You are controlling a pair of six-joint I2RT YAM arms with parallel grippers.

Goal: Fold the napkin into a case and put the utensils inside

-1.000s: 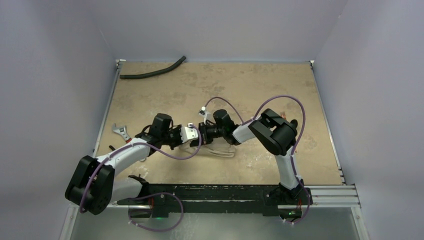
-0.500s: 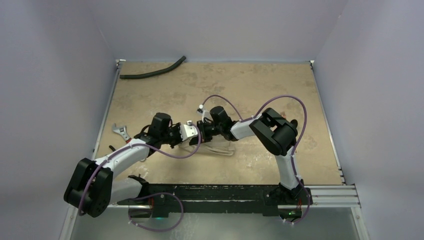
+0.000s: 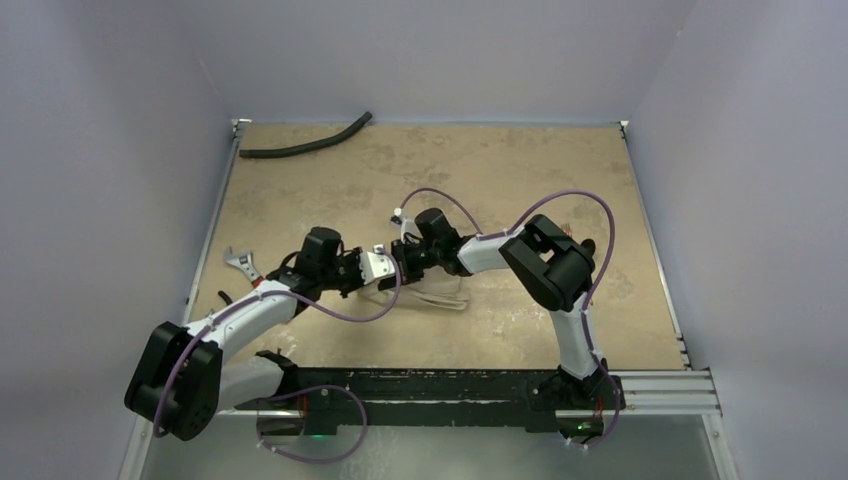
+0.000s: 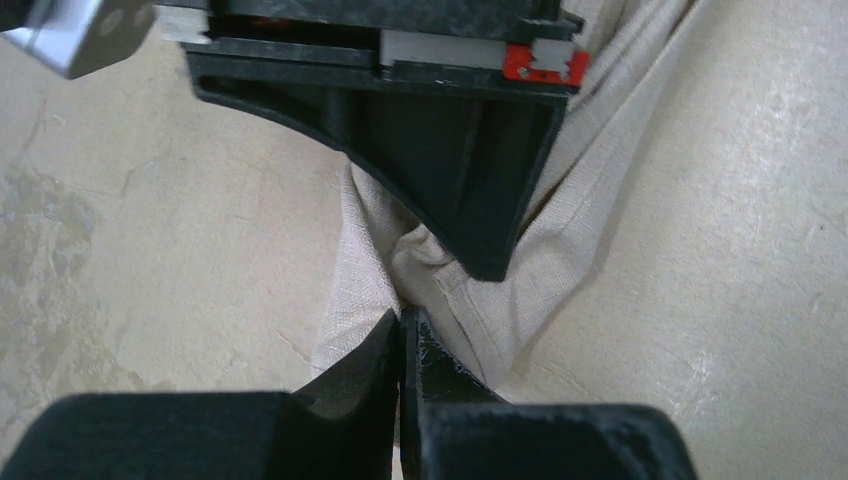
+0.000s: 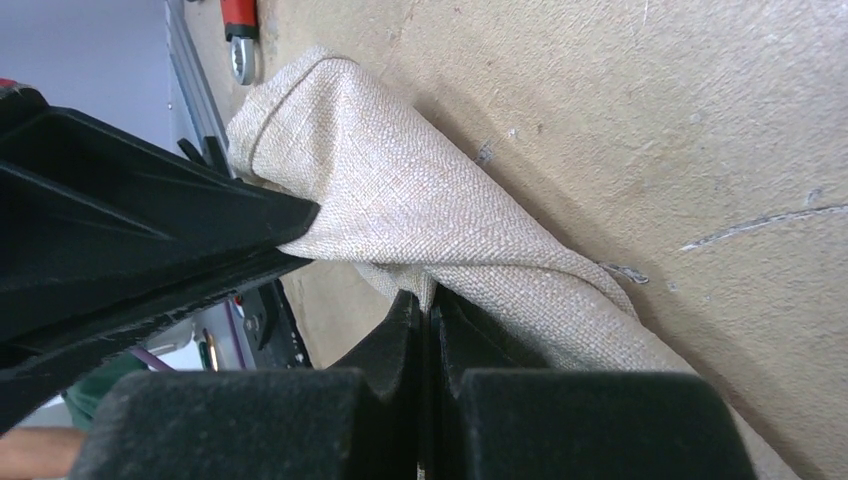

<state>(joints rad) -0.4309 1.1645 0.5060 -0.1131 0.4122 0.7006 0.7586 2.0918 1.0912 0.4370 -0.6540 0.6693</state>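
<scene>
The beige napkin (image 3: pixel 441 295) lies bunched on the table just right of where both grippers meet, near the table's middle front. My left gripper (image 3: pixel 390 272) comes in from the left. In the left wrist view the left gripper (image 4: pixel 402 320) is shut on a raised fold of the napkin (image 4: pixel 590 190). My right gripper (image 3: pixel 404 263) comes in from the right. In the right wrist view the right gripper (image 5: pixel 428 298) is shut on a fold of the napkin (image 5: pixel 410 190). The two grippers sit almost tip to tip. A fork and a spoon show at the table's right side.
A silver wrench (image 3: pixel 243 263) with a red handle (image 5: pixel 240 15) lies left of the left arm near the table's left rail. A long black hose (image 3: pixel 305 146) curves along the far left edge. The side walls stand close to the table.
Both grippers have stayed about where they were, still shut on the cloth, and the napkin has barely moved.
</scene>
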